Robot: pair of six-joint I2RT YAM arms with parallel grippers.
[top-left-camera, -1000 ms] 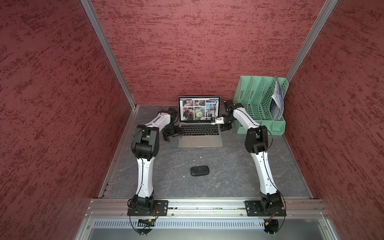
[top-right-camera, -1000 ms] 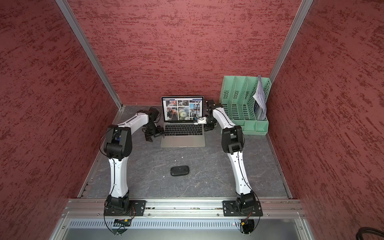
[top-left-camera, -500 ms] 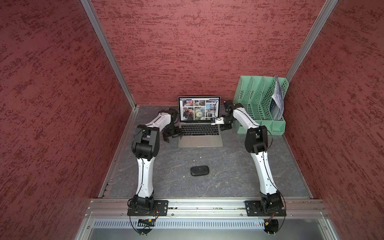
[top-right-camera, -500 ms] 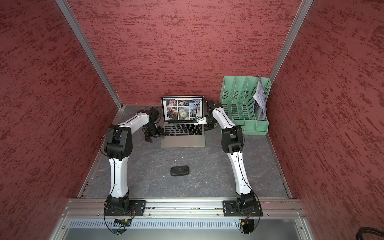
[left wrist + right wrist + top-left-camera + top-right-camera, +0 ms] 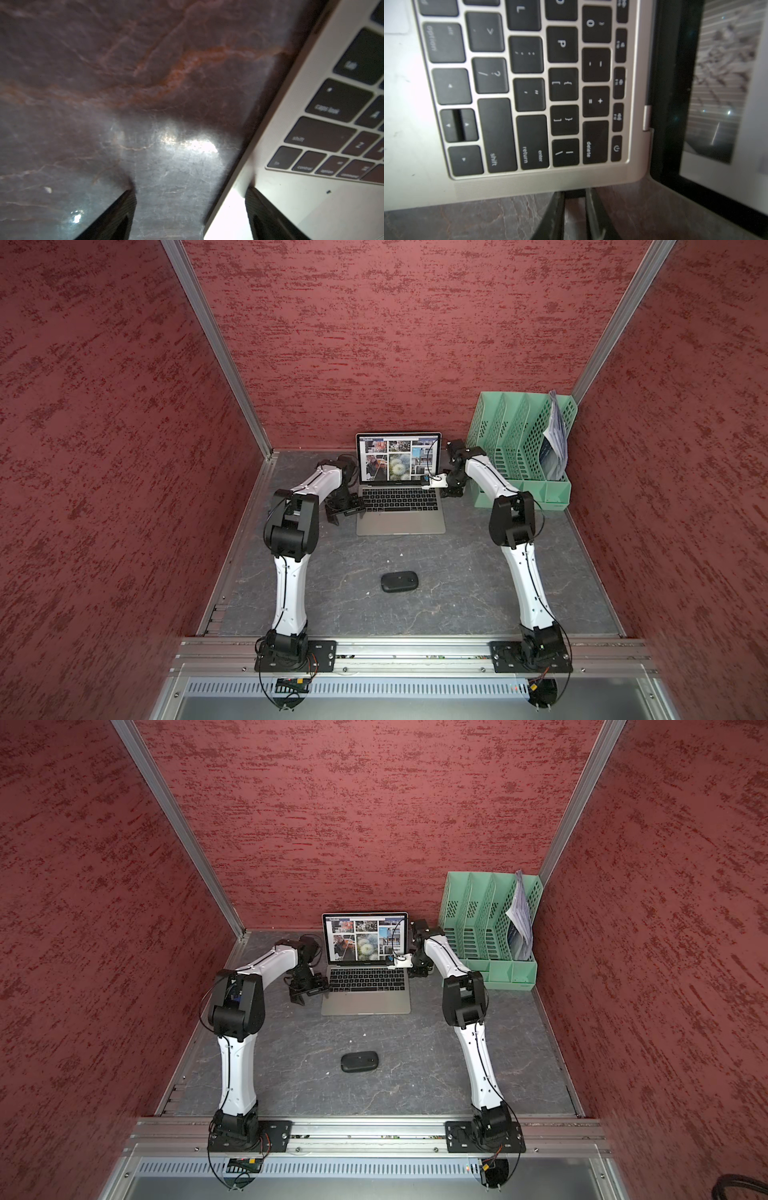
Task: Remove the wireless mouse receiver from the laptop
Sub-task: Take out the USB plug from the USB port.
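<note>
The grey marbled table (image 5: 415, 556) is carrying everything, with a green file organiser (image 5: 519, 439) standing at its far right corner and the laptop (image 5: 399, 522) sitting open at the back centre, its screen showing a grid of photos in both top views. A flat black mouse (image 5: 400, 581) is lying well apart from it, nearer the front. The left gripper (image 5: 190, 190) is straddling the laptop's left edge with its jaws wide apart, one finger (image 5: 116, 216) over the table and the other over the palm rest. The right gripper (image 5: 575, 192) is pressing in at the laptop's right edge, jaws drawn close and pinching the wireless mouse receiver (image 5: 574, 195), a dark stub sitting against that edge below the return key
</note>
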